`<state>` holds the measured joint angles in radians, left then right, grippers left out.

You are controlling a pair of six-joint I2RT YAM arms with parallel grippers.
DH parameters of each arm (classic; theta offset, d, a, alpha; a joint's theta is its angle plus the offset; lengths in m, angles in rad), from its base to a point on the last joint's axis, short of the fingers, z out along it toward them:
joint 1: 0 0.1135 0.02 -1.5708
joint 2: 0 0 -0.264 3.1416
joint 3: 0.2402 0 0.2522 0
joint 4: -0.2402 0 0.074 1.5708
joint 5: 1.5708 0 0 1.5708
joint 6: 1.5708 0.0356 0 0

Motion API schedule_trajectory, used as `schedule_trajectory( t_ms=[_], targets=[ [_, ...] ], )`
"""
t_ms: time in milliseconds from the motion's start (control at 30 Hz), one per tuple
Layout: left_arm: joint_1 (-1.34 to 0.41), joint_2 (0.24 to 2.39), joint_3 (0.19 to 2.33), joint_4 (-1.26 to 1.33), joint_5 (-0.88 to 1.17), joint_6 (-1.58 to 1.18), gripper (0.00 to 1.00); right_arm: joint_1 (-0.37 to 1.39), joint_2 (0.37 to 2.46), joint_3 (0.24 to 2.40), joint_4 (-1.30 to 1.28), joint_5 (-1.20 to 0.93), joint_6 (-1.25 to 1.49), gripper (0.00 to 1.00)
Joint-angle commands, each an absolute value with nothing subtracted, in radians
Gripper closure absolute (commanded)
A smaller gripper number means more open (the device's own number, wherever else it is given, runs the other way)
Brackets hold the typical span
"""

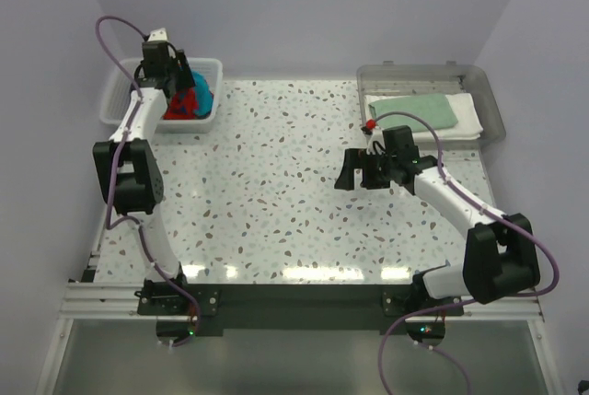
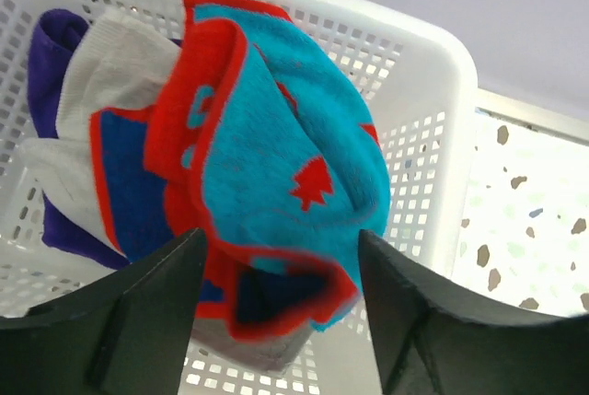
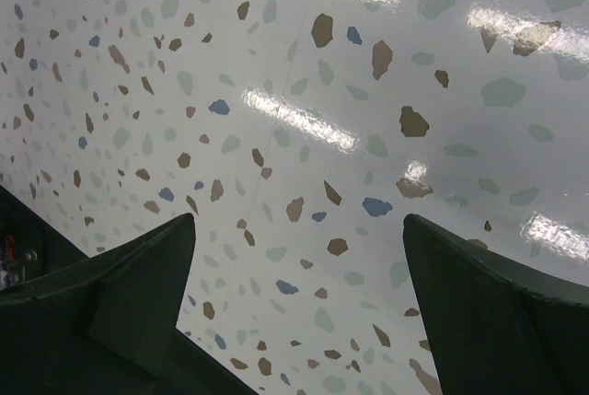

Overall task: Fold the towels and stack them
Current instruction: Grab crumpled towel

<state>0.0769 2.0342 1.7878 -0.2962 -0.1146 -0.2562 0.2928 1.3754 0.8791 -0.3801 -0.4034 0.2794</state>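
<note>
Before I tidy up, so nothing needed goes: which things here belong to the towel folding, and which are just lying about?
Belong to the job:
patterned towel, under the open left gripper
purple towel and pale grey towel behind it
mint green towel, folded on the white towel

Just there:
white basket
clear tray
speckled table

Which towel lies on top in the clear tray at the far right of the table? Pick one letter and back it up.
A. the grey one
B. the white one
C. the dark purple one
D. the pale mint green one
D: in the top view the pale mint green towel lies folded on the white towel inside the clear tray; no grey or purple cloth shows there.
</note>
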Motion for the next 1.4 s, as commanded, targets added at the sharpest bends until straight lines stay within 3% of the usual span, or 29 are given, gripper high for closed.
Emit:
schedule_trajectory(
  t_ms=[0, 100, 467, 567, 667, 700, 767, 800, 1033, 1067, 1100, 1167, 1233, 1367],
  targets=[
    [0.097, 1.940, 1.798, -0.219, -0.149, -0.261, 0.27, 0.296, 1.393, 0.884, -0.354, -0.419, 0.271, 0.02],
    [0.098, 1.974, 1.821, -0.233, -0.173, -0.264, 0.22, 0.295, 1.404, 0.882, -0.350, -0.426, 0.273, 0.01],
    [0.094, 2.077, 1.804, -0.311, -0.132, -0.344, 0.25, 0.295, 1.425, 0.890, -0.350, -0.431, 0.278, 0.02],
    [0.083, 2.077, 1.773, -0.299, -0.114, -0.351, 0.38, 0.296, 1.428, 0.887, -0.341, -0.439, 0.284, 0.01],
    [0.078, 2.072, 1.779, -0.302, -0.112, -0.350, 0.66, 0.296, 1.427, 0.887, -0.342, -0.442, 0.287, 0.02],
    [0.078, 2.062, 1.782, -0.305, -0.113, -0.350, 0.82, 0.298, 1.419, 0.887, -0.341, -0.440, 0.287, 0.01],
    [0.078, 2.043, 1.798, -0.305, -0.115, -0.350, 0.97, 0.298, 1.411, 0.888, -0.348, -0.437, 0.284, 0.01],
    [0.078, 2.027, 1.804, -0.308, -0.114, -0.350, 1.00, 0.298, 1.404, 0.888, -0.350, -0.434, 0.284, 0.02],
    [0.061, 1.933, 1.816, -0.345, -0.153, -0.359, 1.00, 0.296, 1.353, 0.874, -0.356, -0.426, 0.282, 0.02],
    [0.064, 1.924, 1.806, -0.360, -0.184, -0.365, 0.92, 0.298, 1.350, 0.873, -0.357, -0.428, 0.284, 0.01],
    [0.063, 1.916, 1.789, -0.359, -0.198, -0.371, 0.63, 0.298, 1.345, 0.870, -0.357, -0.429, 0.284, 0.01],
    [0.063, 1.901, 1.744, -0.364, -0.209, -0.388, 0.43, 0.296, 1.333, 0.862, -0.356, -0.431, 0.284, 0.01],
    [0.063, 1.919, 1.736, -0.379, -0.203, -0.403, 0.37, 0.296, 1.330, 0.858, -0.359, -0.431, 0.282, 0.02],
    [0.063, 1.970, 1.735, -0.400, -0.161, -0.429, 0.36, 0.296, 1.318, 0.848, -0.367, -0.425, 0.276, 0.02]
  ],
)
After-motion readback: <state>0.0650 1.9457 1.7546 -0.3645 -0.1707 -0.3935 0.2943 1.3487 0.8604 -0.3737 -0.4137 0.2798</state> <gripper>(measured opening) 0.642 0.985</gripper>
